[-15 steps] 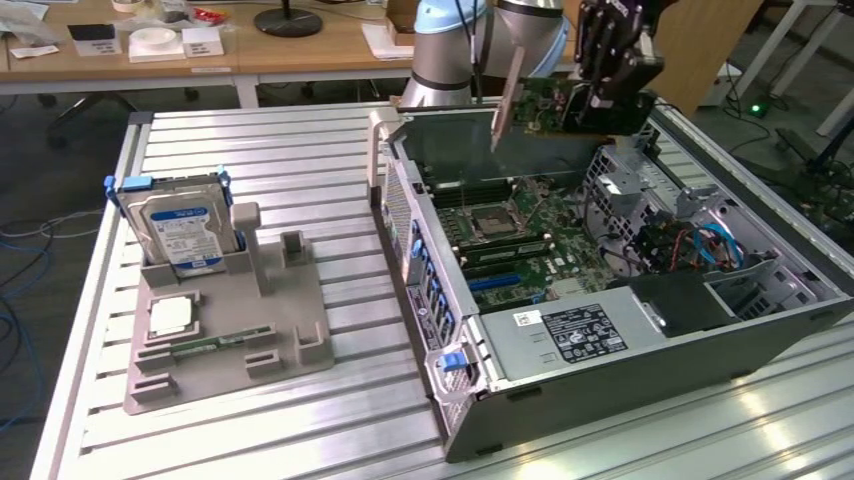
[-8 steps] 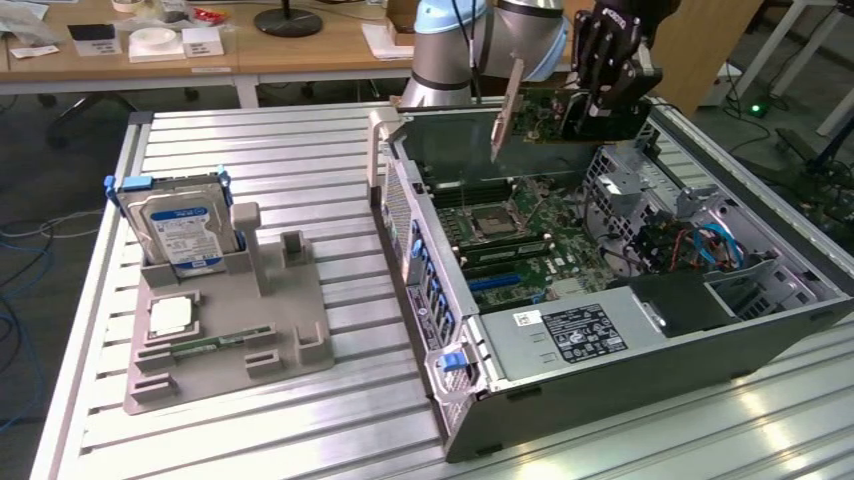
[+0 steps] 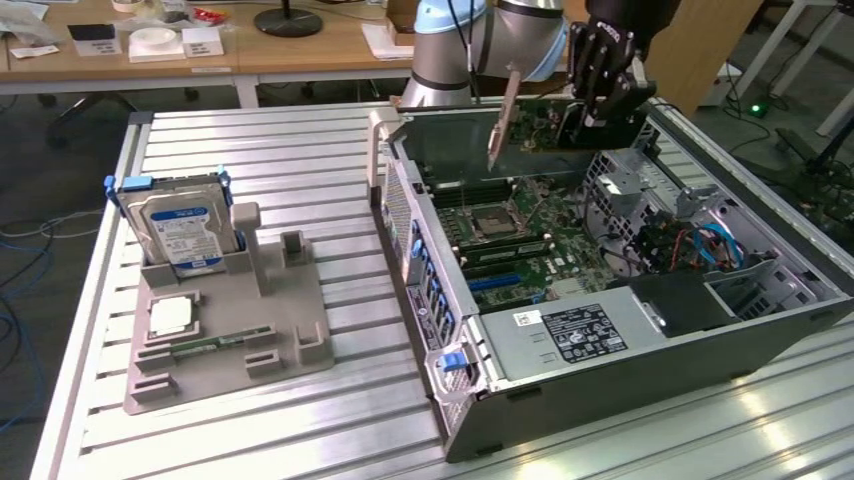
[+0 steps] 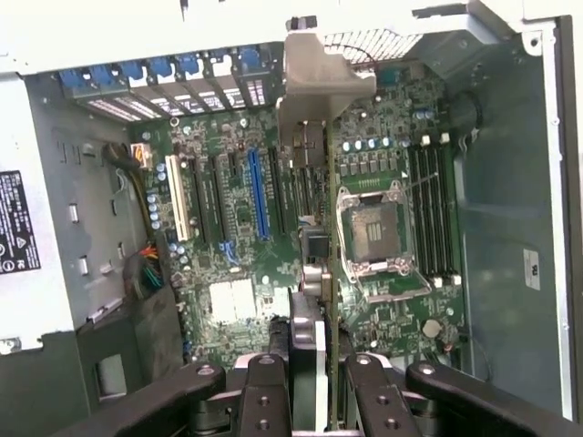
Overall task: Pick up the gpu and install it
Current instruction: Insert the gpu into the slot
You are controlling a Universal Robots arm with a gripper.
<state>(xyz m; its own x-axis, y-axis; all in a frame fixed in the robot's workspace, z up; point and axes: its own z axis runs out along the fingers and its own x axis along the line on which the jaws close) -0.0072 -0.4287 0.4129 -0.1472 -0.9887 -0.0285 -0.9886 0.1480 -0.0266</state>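
**Exterior view.** Ribbed metal table (image 3: 267, 170) carrying two units, with wooden desks (image 3: 267, 55) behind its far edge.
- One grey fixture tray (image 3: 287, 330) sits towards the table's edge on the exterior view's left.
- On the tray are one hard drive (image 3: 180, 230), upright at the tray's far corner; one memory stick (image 3: 200, 347), standing on its long side near the tray's front edge; and one small white square part (image 3: 171, 318) between them.
- One open computer case (image 3: 614, 375) lies along the opposite side of the table, with its motherboard (image 3: 514, 245) and labelled power supply (image 3: 567, 335) exposed.
- One robot arm (image 3: 467, 40) reaches in from the table's far edge.
- Its gripper (image 3: 594, 115) is clamped on the gpu (image 3: 541, 130), which hangs on edge above the case's far end, clear of the motherboard. The card's metal bracket faces the case's rear wall.

**Wrist view.** Two black fingers (image 4: 264, 391) pinch the gpu, seen edge-on.
- To the left of the card lie the expansion slots, among them one blue slot (image 4: 258, 191) and one white slot (image 4: 178, 196).
- Just beside the card's line is one processor socket (image 4: 373, 228), and past it stand four memory slots (image 4: 430, 209).
- Loose coloured wires (image 4: 150, 269) lie well to the side of the card, beyond the white slot.
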